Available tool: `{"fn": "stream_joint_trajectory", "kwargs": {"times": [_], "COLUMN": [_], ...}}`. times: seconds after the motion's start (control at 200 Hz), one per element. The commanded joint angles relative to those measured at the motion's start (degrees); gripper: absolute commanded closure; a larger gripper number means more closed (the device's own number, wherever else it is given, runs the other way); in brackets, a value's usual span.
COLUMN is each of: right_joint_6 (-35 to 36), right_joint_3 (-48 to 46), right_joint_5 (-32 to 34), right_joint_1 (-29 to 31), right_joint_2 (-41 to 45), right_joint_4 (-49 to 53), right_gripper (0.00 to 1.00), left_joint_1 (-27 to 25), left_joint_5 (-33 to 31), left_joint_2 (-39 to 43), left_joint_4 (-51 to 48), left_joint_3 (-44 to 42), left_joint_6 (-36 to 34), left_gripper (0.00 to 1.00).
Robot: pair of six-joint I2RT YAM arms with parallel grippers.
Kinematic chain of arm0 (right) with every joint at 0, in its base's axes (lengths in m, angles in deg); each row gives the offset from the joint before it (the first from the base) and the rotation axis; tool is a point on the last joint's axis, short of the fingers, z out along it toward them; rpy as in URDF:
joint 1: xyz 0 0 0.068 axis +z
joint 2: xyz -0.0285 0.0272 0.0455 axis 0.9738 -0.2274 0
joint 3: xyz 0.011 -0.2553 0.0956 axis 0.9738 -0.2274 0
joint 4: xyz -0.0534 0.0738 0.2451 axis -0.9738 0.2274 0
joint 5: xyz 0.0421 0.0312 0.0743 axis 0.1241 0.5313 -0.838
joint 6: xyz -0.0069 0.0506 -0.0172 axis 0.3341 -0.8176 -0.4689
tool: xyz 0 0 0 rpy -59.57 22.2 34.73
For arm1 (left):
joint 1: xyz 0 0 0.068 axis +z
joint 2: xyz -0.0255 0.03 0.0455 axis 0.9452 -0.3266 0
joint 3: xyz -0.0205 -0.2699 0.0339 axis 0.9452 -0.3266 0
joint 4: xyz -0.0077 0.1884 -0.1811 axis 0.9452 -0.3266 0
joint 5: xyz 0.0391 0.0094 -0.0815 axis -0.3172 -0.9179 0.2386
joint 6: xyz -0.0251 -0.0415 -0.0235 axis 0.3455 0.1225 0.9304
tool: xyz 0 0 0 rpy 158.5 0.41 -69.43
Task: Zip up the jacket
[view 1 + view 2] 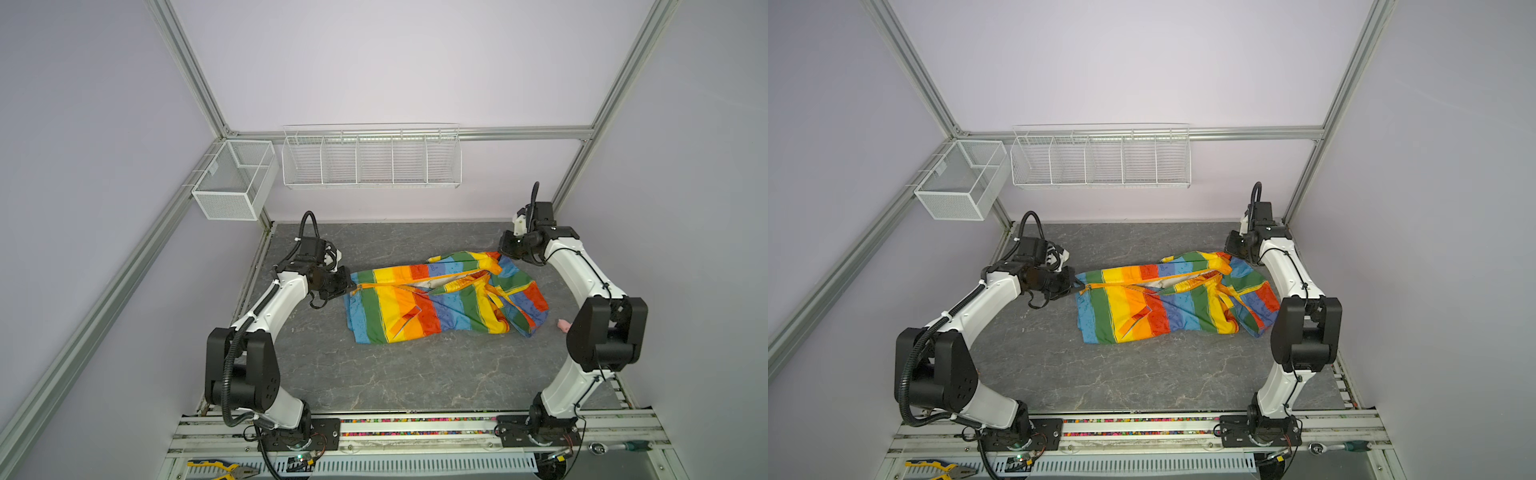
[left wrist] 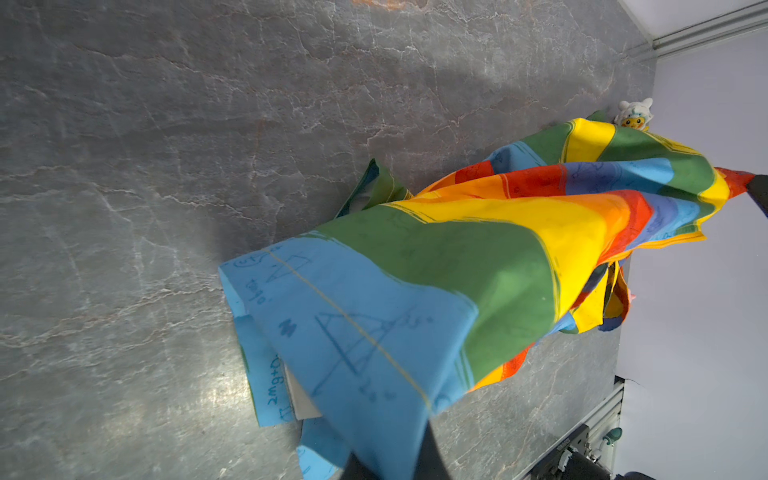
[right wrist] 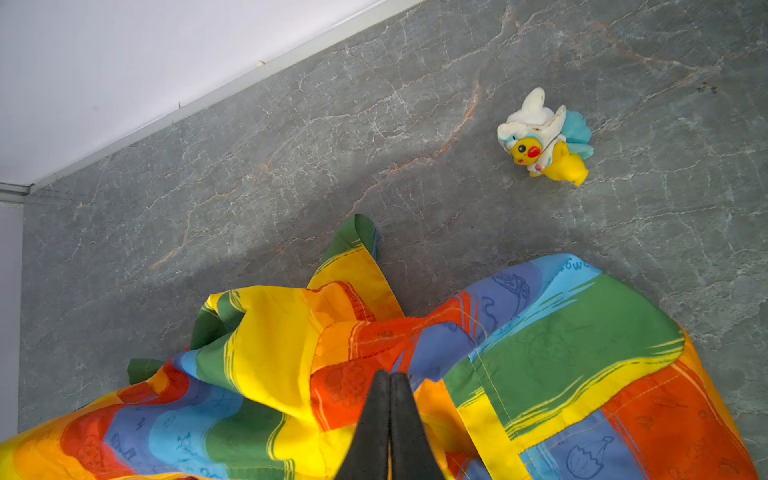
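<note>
Gripping jacket (image 1: pixel 419 305) (front gaping): left fingers (image 2: pixel 430 453), right fingers (image 3: pixel 374 424).

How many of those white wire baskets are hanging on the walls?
2. A mesh box basket hangs on the left frame rail by the corner; a long divided wire rack hangs on the back wall beside it. Nothing seems to hide another.

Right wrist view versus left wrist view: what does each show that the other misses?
Right wrist only: the toy's blue back. Left wrist only: the left gripper pinching the blue hem with its triangle sketch. Both: jacket, toy, grey table.
</note>
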Motion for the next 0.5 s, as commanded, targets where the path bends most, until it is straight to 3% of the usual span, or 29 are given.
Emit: {"fn": "stream_joint_trajectory", "kwargs": {"times": [0.0, 0.08, 0.195, 0.31, 0.495], "right_joint_6": [0.5, 0.6, 0.7, -0.1, -1.3], "right_joint_3": [-1.8, -0.5, 1.8, -0.3, -9.7], "right_joint_5": [0.8, 0.9, -0.5, -1.4, -5.8], "right_joint_1": [-0.8, -0.9, -1.3, -1.3, -0.8], "right_joint_2": [-0.6, -2.6, -5.0, -2.9, 4.4], "right_joint_4": [-2.6, -2.1, -0.7, -2.0, -6.4], "right_gripper": [0.93, 0.9, 0.65, 0.51, 0.49], "left_joint_1": [0.4, 0.4, 0.4, 0.4, 0.4], "left_joint_5": [-0.7, -0.4, 0.5, 0.8, 1.0], "left_joint_2": [-0.6, -0.6, -0.5, -0.5, -0.7], "left_joint_4": [-2.1, -2.3, -2.3, -2.4, -2.4], "left_joint_3": [2.7, 3.0, 3.0, 2.9, 3.2], "left_joint_6": [-1.7, -1.8, -1.8, -1.8, -2.0], "left_gripper": [1.0, 1.0, 1.0, 1.0, 1.0]}}
